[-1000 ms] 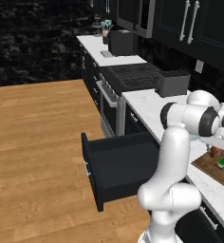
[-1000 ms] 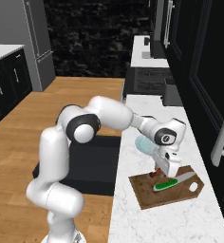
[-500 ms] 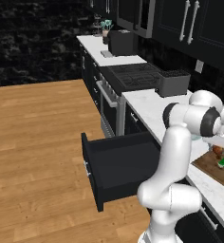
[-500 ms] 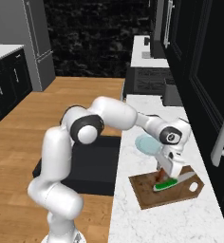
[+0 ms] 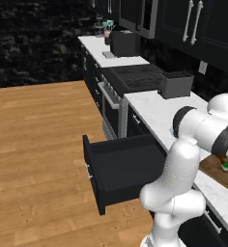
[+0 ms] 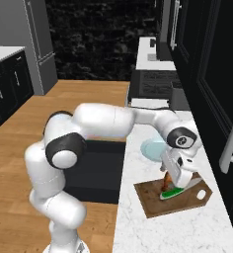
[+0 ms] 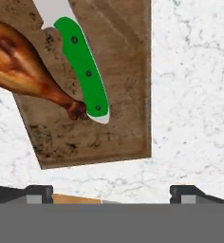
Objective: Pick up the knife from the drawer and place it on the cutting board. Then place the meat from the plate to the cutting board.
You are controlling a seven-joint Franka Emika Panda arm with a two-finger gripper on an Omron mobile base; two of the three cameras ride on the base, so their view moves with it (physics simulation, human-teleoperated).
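Claw (image 7: pixel 111 192) hanging above cutting board (image 7: pixel 118 128), fingers spread apart, nothing between them. Chicken drumstick (image 7: pixel 23 71) lying on board ahead-left of claw, bone end touching green-handled knife (image 7: pixel 83 71) beside it. Since earlier frame: claw lowering toward drumstick. Plate (image 6: pixel 149 148) behind claw; drawer (image 5: pixel 118 171) standing open.

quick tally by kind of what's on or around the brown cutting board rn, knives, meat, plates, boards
green-handled knife with a pale blade: 1
glossy reddish-brown chicken drumstick: 1
round pale blue-green plate: 1
dark brown wooden cutting board: 1
Total: 4
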